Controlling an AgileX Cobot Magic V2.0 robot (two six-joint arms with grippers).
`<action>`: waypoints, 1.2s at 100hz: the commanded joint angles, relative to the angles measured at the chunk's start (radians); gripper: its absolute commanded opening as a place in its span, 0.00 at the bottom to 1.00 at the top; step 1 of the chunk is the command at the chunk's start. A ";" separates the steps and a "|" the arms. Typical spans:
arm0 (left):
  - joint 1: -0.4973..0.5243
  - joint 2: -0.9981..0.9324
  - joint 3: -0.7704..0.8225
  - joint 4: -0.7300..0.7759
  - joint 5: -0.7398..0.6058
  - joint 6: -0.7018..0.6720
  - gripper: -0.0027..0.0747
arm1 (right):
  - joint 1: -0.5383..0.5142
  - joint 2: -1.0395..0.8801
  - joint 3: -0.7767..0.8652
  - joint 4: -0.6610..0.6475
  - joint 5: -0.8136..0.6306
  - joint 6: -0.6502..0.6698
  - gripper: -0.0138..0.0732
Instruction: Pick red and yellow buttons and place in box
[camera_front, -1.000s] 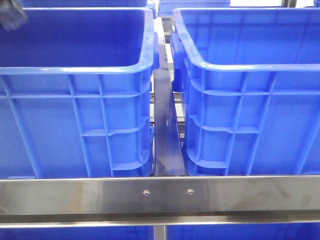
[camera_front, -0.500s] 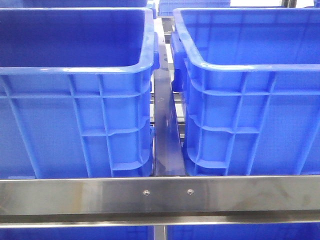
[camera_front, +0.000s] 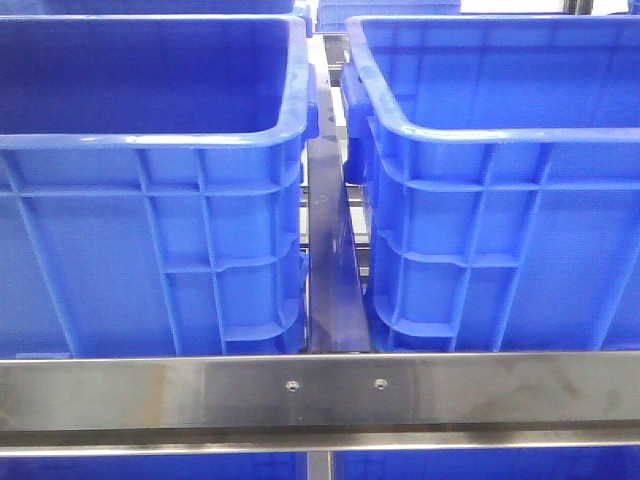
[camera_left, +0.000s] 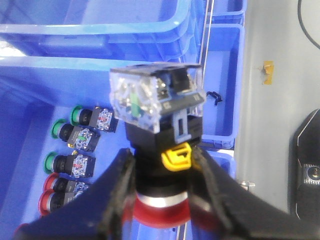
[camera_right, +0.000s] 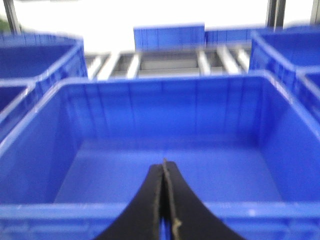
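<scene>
In the front view we see two large blue crates side by side, the left crate (camera_front: 150, 200) and the right crate (camera_front: 500, 200), separated by a narrow gap (camera_front: 330, 280). A steel rail (camera_front: 320, 395) runs across in front of both. Neither arm appears in this view.

In the left wrist view our left gripper (camera_left: 162, 200) hangs above a blue bin (camera_left: 30, 115), with open air around the load on all sides. Beyond the bin's far wall lie further blue containers (camera_left: 222, 90) and a grey worktop (camera_left: 280, 100) well clear to one side.

The red button (camera_left: 157, 155) has a red cap, a silver collar, a black body, a yellow locking tab and a clear contact block at the end away from the fingers. The fingers (camera_left: 112, 200) are clenched on its black body from both sides, with the cap nearest the wrist.

Inside the bin lie three green-capped buttons (camera_left: 75, 135) in a loose column, and three spare red buttons (camera_left: 57, 192) just beside them, all resting on their sides.

In the right wrist view our right gripper (camera_right: 163, 200) is poised over the near rim of an open blue box (camera_right: 165, 125). Its two black fingers are pressed together with nothing between them. The box walls stand well apart from the fingers on every side. This view is blurred.
</scene>
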 joint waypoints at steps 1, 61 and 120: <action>-0.009 -0.011 -0.023 -0.051 -0.057 -0.002 0.01 | 0.006 0.104 -0.145 0.006 0.125 0.001 0.08; -0.009 -0.007 -0.023 -0.049 -0.059 -0.002 0.01 | 0.006 0.332 -0.346 0.292 0.326 -0.007 0.72; -0.009 -0.007 -0.023 -0.049 -0.061 -0.002 0.01 | 0.007 0.733 -0.349 1.375 0.565 -1.060 0.84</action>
